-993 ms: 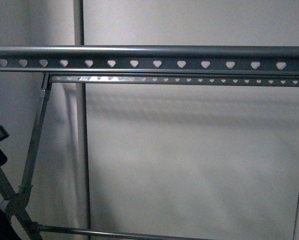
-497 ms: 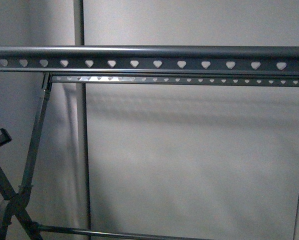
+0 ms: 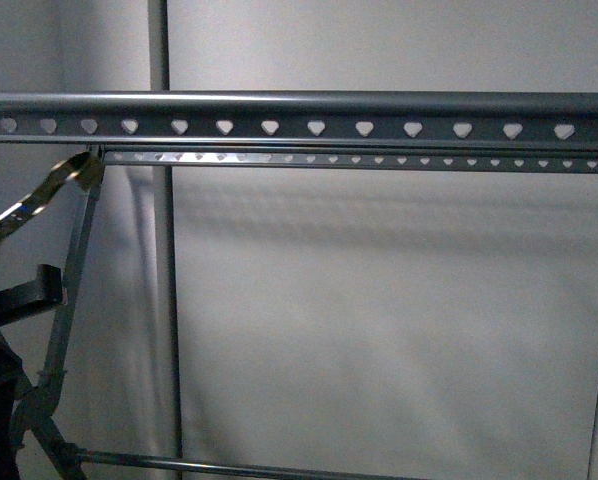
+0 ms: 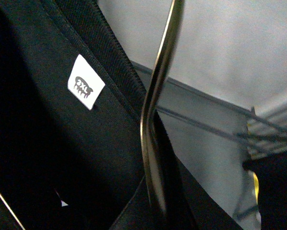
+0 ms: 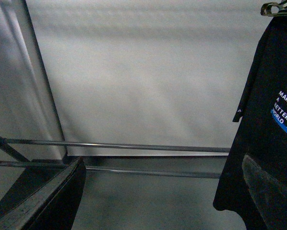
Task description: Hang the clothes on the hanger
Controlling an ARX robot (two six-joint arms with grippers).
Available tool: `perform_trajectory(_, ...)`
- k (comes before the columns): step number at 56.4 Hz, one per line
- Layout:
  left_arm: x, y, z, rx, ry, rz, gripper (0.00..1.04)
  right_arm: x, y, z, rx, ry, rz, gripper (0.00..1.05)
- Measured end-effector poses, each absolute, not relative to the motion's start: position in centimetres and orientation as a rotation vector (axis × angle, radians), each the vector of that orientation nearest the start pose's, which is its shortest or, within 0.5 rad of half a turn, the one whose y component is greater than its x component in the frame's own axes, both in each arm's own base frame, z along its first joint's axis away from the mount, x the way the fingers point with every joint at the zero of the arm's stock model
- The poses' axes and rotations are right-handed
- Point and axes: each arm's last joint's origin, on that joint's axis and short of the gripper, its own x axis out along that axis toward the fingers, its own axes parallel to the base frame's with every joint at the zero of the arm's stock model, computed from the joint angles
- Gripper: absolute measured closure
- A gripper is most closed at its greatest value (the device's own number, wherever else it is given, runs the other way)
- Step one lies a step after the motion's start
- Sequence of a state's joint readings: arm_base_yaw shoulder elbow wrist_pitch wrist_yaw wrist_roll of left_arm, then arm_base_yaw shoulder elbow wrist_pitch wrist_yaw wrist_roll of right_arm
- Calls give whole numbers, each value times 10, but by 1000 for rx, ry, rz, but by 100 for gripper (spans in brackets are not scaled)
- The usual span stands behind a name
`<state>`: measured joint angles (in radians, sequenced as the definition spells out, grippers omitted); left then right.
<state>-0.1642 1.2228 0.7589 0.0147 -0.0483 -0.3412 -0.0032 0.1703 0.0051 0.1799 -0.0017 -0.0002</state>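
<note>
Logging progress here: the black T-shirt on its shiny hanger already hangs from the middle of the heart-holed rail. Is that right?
Not yet. The front view shows the heart-holed rail bare along its middle; the shiny hanger is at the rail's left end, below it, not hooked on. The black T-shirt is on that hanger.

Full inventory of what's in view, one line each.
rack: 1, grey metal, spans the front view; heart-holed rails on top, crossed legs at left.
T-shirt: 1, black with white print and a blue stripe, on the small hanger.
small hanger: 1, shiny metal, hook below the rack's left end, not on a rail.
label: 1, white, inside the collar.
wall: pale grey, behind the rack.
left gripper: dark, under the hook; jaws unclear.
right gripper: dark, open, empty.
</note>
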Motion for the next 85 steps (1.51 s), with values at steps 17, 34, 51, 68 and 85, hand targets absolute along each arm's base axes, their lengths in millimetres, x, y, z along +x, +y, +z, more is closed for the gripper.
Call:
perform_trajectory(17, 249, -48, 271, 18, 494, -486, 101, 108, 0, 169, 0, -15, -2, 7)
perform_trajectory(34, 272, -58, 305, 394, 336, -851, 101, 108, 0, 169, 0, -15, -2, 7)
perform_trajectory(51, 310, -83, 334, 834, 99, -1083, 101, 108, 0, 169, 0, -15, -2, 7)
perform_trajectory(68, 336, -129, 351, 1005, -72, -1135, 101, 108, 0, 169, 0, -15, -2, 7)
perform_trajectory(85, 338, -145, 342, 1054, -123, -1184, 101, 112, -3, 167, -10, 63, 229, 7)
